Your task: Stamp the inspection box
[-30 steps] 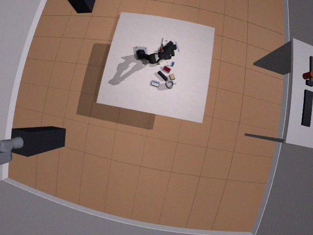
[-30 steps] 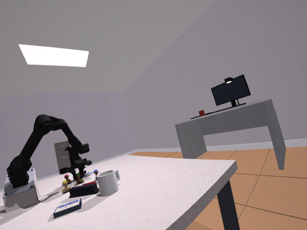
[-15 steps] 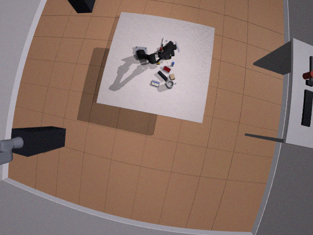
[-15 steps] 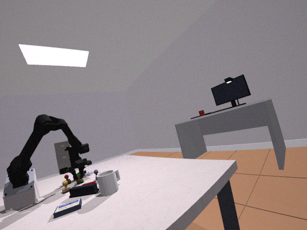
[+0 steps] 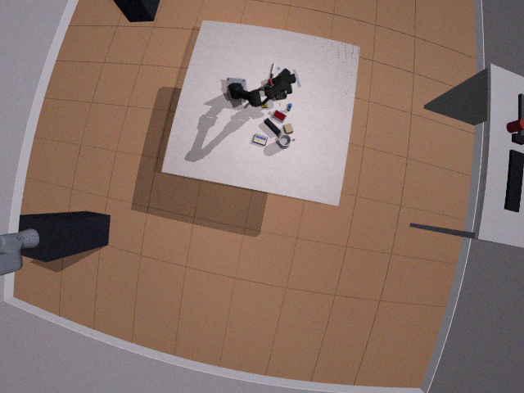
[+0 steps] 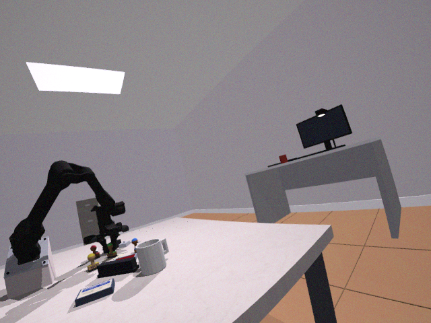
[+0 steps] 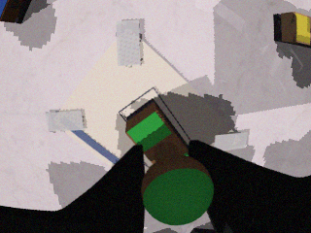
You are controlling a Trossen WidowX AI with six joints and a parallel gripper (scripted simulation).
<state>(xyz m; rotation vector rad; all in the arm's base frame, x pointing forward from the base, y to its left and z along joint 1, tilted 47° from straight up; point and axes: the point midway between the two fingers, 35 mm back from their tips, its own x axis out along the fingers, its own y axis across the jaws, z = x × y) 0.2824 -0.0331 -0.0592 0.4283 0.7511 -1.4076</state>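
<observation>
My gripper [image 7: 166,150] is shut on the stamp with the green knob [image 7: 177,196] [image 6: 110,245], which has a brown block base with a green patch. The base is over the thin outlined inspection box [image 7: 136,101] on the cream card [image 7: 97,78], and the outline shows around its far end and right side. I cannot tell whether the base touches the card. The part of the box under the stamp is hidden. The card has grey tape pieces at its corners. The red ink pad [image 5: 278,115] [image 6: 126,257] lies open on the table.
A yellow stamp [image 7: 303,28] [image 6: 91,258], a red-knobbed stamp [image 6: 93,248] and a blue-knobbed stamp [image 5: 289,106] [image 6: 135,240] stand around. A black block [image 5: 272,127] [image 6: 117,267], wooden block [image 5: 288,128], grey mug [image 5: 284,141] [image 6: 151,257] and blue-labelled box [image 5: 259,139] [image 6: 94,291] are beyond the pad.
</observation>
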